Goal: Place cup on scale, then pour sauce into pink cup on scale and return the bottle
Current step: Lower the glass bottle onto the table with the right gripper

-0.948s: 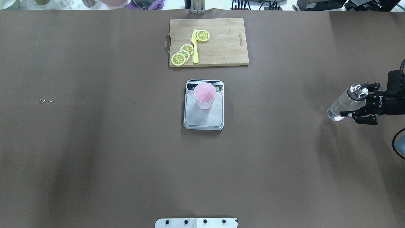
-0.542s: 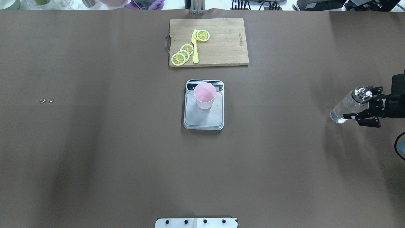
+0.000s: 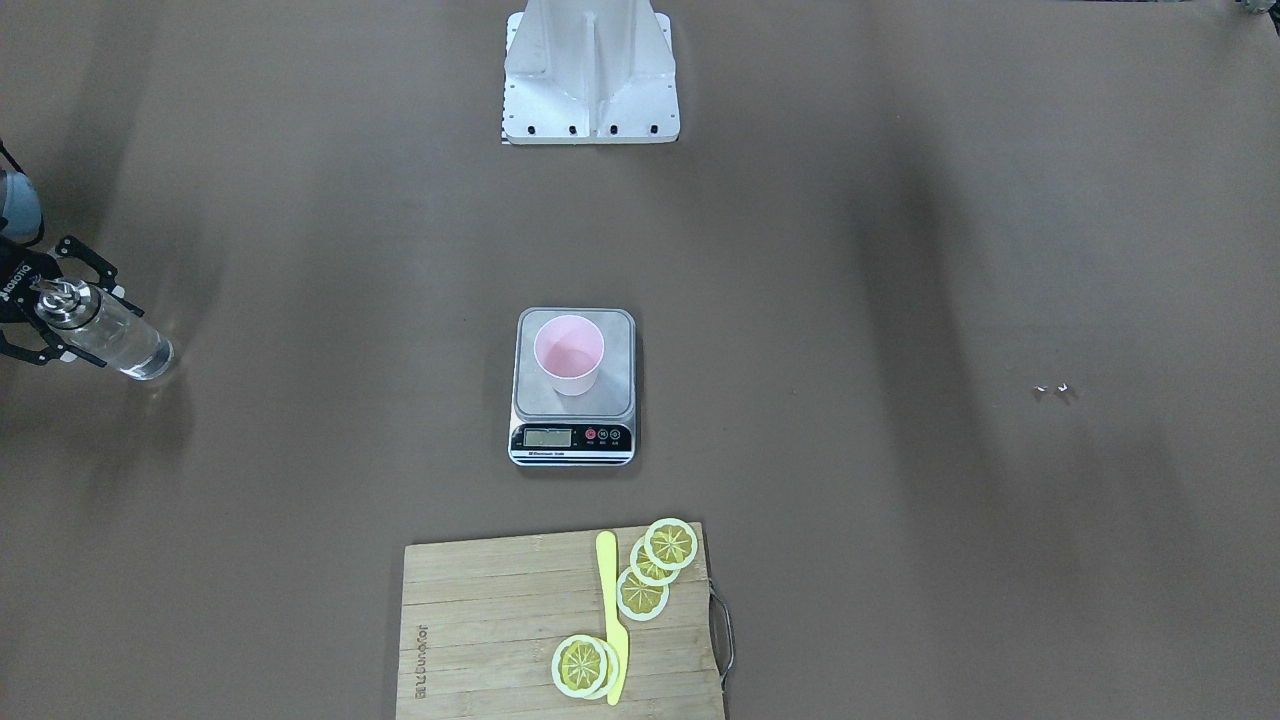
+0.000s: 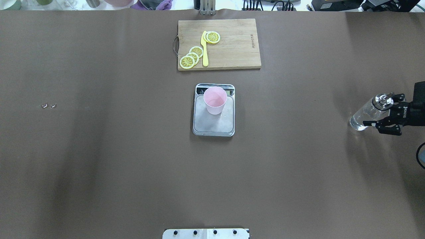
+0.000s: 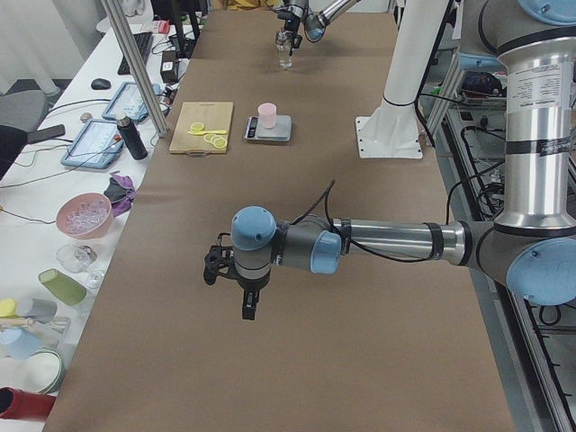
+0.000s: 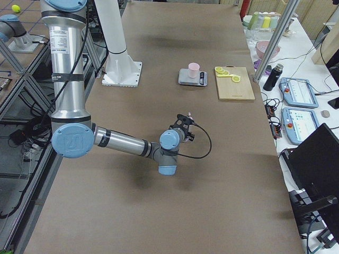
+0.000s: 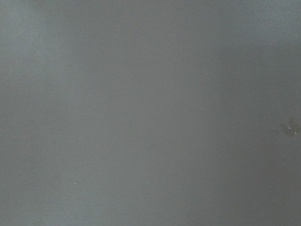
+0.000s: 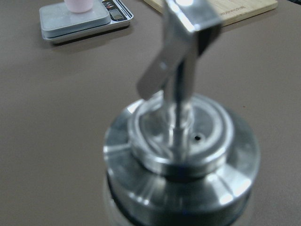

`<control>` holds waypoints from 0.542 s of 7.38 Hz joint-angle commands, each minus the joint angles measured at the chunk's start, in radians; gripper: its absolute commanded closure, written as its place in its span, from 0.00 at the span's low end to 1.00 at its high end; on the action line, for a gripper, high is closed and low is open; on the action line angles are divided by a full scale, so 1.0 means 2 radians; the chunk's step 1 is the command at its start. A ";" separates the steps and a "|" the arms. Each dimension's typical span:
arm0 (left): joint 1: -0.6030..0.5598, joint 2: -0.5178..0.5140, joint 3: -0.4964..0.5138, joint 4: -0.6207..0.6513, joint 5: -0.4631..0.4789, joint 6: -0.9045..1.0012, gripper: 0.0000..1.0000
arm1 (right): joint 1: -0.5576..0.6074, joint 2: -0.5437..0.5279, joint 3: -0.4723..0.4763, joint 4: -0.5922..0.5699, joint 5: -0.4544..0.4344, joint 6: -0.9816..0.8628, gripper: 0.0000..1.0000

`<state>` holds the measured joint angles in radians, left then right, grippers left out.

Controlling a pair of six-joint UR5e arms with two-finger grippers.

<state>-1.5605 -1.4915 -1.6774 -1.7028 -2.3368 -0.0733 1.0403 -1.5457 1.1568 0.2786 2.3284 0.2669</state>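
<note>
The pale pink cup (image 4: 215,100) stands upright on the steel scale (image 4: 213,125) at the middle of the desk (image 4: 99,166); whether it holds anything cannot be told. The right jaws clasp the clear glass bottle (image 4: 367,115), silver-spouted, with colourless sauce (image 3: 143,357) inside, over the desk's right side. Left jaws: open and empty.

We see open worktop (image 4: 99,166) across the left side and whole lower half of the overhead frame. Mid-frame stand the cup (image 4: 215,99) on the scale (image 4: 212,124), with the cutting board (image 4: 232,49) above; at the right edge, the bottle (image 4: 363,116) gripped by the right claw (image 4: 379,111).
</note>
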 commanded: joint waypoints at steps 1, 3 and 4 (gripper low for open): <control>0.000 -0.004 0.003 0.000 0.000 0.000 0.01 | 0.000 0.005 -0.009 0.008 -0.001 0.001 0.43; 0.000 -0.004 0.003 0.000 0.000 0.000 0.01 | 0.000 0.007 -0.009 0.008 -0.001 0.001 0.37; 0.000 -0.004 0.003 0.000 0.000 0.000 0.01 | 0.001 0.007 -0.009 0.008 -0.001 0.001 0.34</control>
<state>-1.5601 -1.4986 -1.6715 -1.7027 -2.3362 -0.0736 1.0403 -1.5324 1.1387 0.2943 2.3251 0.2684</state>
